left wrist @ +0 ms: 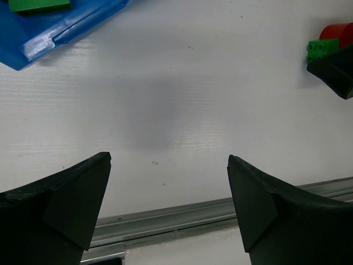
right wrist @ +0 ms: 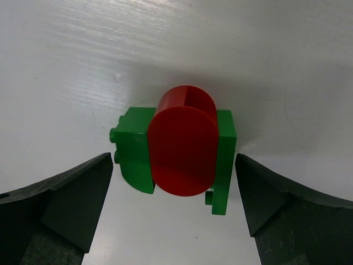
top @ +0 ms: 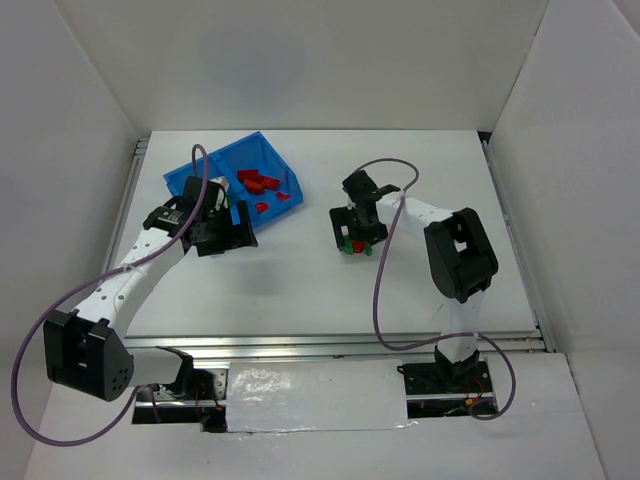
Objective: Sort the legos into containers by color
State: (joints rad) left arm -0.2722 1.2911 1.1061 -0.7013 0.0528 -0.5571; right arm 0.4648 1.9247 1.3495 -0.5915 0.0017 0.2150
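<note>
The right gripper (right wrist: 174, 165) stands wide open, released, its fingers either side of, and apart from, a lego trio near the table's centre: a red rounded brick (right wrist: 183, 146) between two green ones (right wrist: 135, 149). The left gripper (left wrist: 168, 165) is as wide open, holding nothing, over bare table (left wrist: 165, 99) at 6 o'clock of the blue bin (top: 185, 180). Red legos (top: 262, 183) lie in its 3 o'clock compartment; a green lego (left wrist: 38, 4) lies inside, compartment unclear

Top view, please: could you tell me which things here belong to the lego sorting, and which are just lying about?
Job in hand:
- blue bin
- red legos in it
- green lego in it
- red-and-green lego trio outside it

Lying about:
- purple cables
- glossy white strip
- metal rail
</note>
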